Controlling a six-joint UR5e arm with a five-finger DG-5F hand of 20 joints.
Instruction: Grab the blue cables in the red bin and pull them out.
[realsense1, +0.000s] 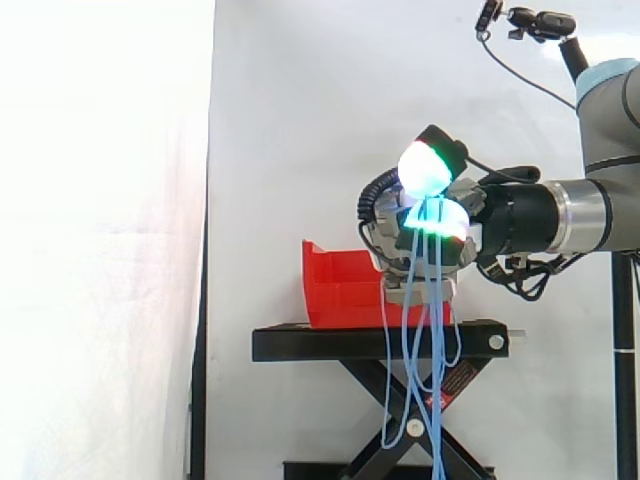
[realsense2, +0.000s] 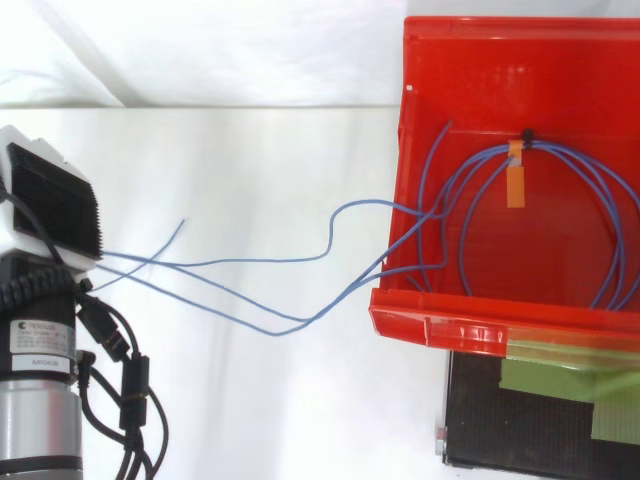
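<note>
White curtain backs the work. Thin, glossy blue cables are partly out. A coil bound with orange tape lies in the smooth red plastic bin, and loose wavy strands trail over its front wall to the hand. Its glowing pads pinch them, and the ends dangle below it, past the black scissor stand.

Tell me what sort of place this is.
Probably a robot test lab: a white curtain as backdrop, a red bin on a black stand, and a robot hand pinching blue cables that trail out of the bin.
</note>
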